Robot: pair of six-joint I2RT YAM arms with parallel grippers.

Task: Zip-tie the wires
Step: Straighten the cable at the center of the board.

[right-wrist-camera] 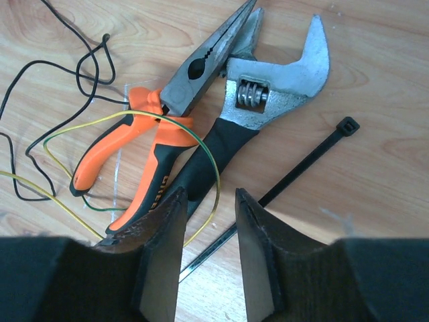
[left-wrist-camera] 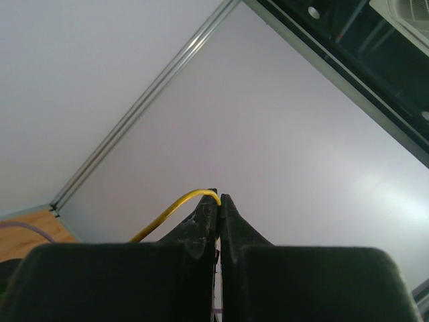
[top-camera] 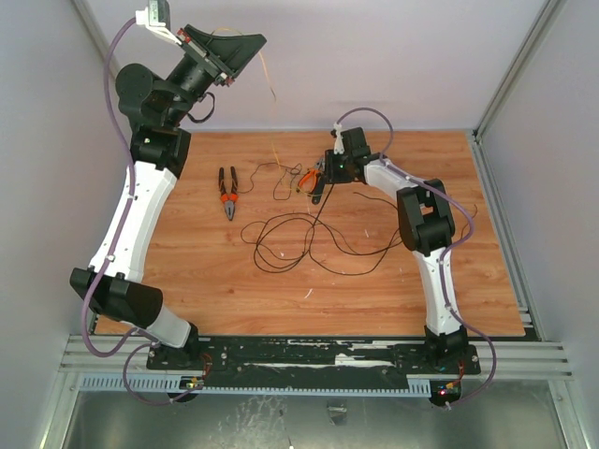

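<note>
black plastic, zip tie (right-wrist-camera: 288, 176): laid flat on the counter (right-wrist-camera: 375, 221), just right of the wrench (right-wrist-camera: 268, 87); head at the far right end, tail run into the gap below the right fingers (right-wrist-camera: 161, 255).
long axis: diagonal in the right wrist view, from far right down to near left; set oblique to the line along which the fingers close.
right fingers: held part open, one on each side of the strip's tail; nothing is seen clamped, and contact with the counter cannot be told.
left fingers (left-wrist-camera: 201, 228): shut tight on a yellow wire (left-wrist-camera: 177, 204), raised high over the far left corner, well apart from the zip tie.
wires (top-camera: 298, 234): black loose loops spread on the middle of the counter, on the near side of the right fingers, between the two arms.
nearer arm: the right, judged from the strip lying directly under it.
coming move: judged to be a pinch on the tail end; the strip is already centred, so little sideways correction is expected.
hazard: the wrench handle, the orange pliers (right-wrist-camera: 157, 127) and a loop of the yellow wire lie just beside the left-hand finger and could be caught with the strip.
</note>
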